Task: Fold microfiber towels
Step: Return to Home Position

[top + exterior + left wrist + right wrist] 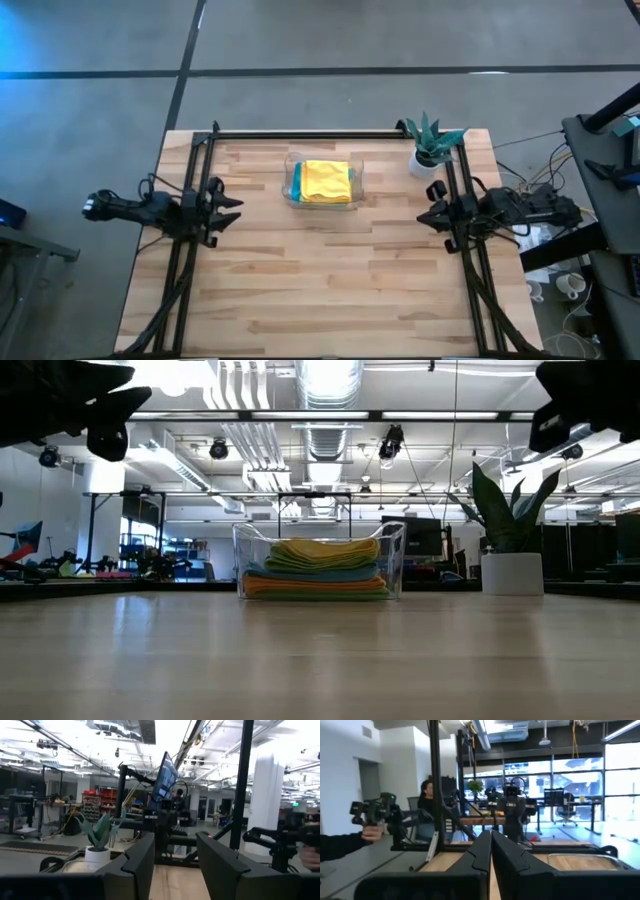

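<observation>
Several microfiber towels [326, 182] lie folded in a stack, yellow on top, with teal and orange layers below [315, 568]. The stack rests inside a clear tray [291, 186] at the table's far middle. My left gripper [234, 211] hovers at the table's left edge, well away from the tray. In the left wrist view it [175, 845] is open, with nothing between its fingers. My right gripper [426, 213] hovers at the table's right edge. Its fingers are shut together on nothing [491, 837].
A small potted plant [432, 148] stands at the far right corner, just beyond my right arm. Black frame rails [300, 133] run along the far, left and right edges. The wooden table top [330, 270] spreads between the arms. A person's hand [370, 832] holds a device beyond the table.
</observation>
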